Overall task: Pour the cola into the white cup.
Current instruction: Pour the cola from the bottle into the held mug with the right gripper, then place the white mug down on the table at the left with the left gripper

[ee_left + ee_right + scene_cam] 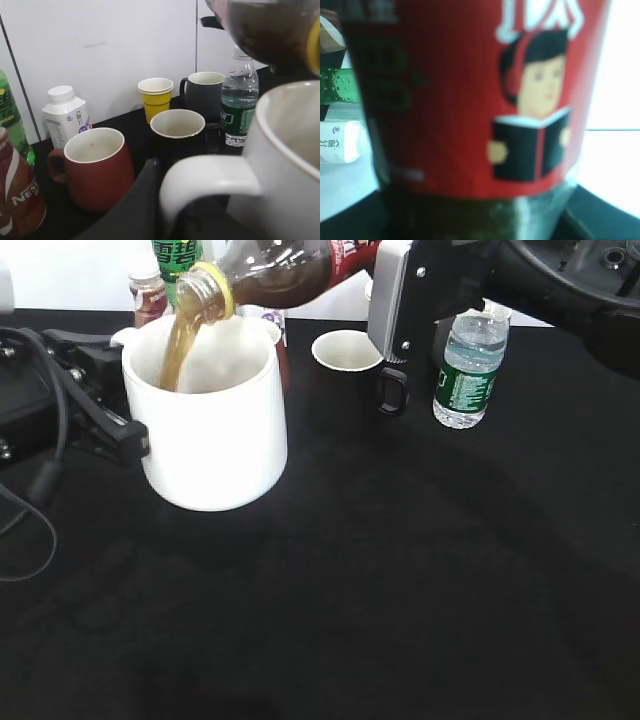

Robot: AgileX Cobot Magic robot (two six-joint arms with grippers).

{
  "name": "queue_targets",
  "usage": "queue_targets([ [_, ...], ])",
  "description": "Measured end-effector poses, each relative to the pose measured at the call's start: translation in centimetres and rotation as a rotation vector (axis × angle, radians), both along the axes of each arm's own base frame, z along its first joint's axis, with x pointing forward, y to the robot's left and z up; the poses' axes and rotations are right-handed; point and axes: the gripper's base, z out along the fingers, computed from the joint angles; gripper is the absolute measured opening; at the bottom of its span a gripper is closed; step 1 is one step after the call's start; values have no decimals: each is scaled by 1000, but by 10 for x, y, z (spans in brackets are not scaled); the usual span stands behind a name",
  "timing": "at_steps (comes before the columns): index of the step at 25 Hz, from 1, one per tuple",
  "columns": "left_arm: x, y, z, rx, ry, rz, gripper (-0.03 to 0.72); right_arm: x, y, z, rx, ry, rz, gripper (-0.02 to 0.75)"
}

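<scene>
**Exterior view: cola streaming into the white cup**

Exterior view shows you mid-pour. The cola (290,270) lies tipped nearly flat above the white cup (210,430), its open mouth just over the cup's rim, and a brown stream runs down the inside wall. The right claw (400,310) is clenched on the cola's body beyond the cup's right side; its wrist camera is filled by the red label. The left claw (150,210) sits at the cup's handle (210,182) on the cup's left, clamped shut on it.

To do this step well, keep the mouth inside the rim line and hold the tilt steady; a steeper angle would likely make the flow glug and splash. Watch the level rising in the cup and roll the bottle back upright before it nears the brim. Keep the cup steady above the worktop (400,590), since the black mug (350,355) and water bottle (468,365) stand close behind it.
</scene>
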Motion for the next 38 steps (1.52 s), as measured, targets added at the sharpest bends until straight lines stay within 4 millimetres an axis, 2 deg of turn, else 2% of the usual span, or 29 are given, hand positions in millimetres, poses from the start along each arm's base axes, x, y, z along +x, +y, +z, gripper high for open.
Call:
queue_targets([
  [12, 0, 0, -1, 5, 5, 1, 36, 0, 0, 1, 1, -12, -1, 386],
  [22, 0, -1, 5, -32, -42, -10, 36, -2, 0, -4, 105, 160, 35, 385],
  [24, 0, -1, 5, -34, -44, -10, 36, -3, 0, -4, 162, 238, 47, 385],
  [26, 0, -1, 5, -34, -43, -10, 36, -3, 0, -4, 278, 395, 70, 385],
  [30, 0, -1, 3, -20, -27, -6, 36, -3, 0, -5, 735, 1012, 157, 385],
  [32, 0, 0, 2, -22, -18, 2, 36, -3, 0, -5, 897, 1228, 188, 385],
  [34, 2, 3, 3, -39, -7, 29, 36, -3, 0, -5, 958, 1309, 200, 385],
  [36, 8, 12, 2, -37, -3, 75, 36, -8, -3, 6, 971, 1297, 215, 385],
  [38, 15, 27, 2, -36, -4, 143, 36, -11, -8, 16, 969, 1281, 141, 385],
])
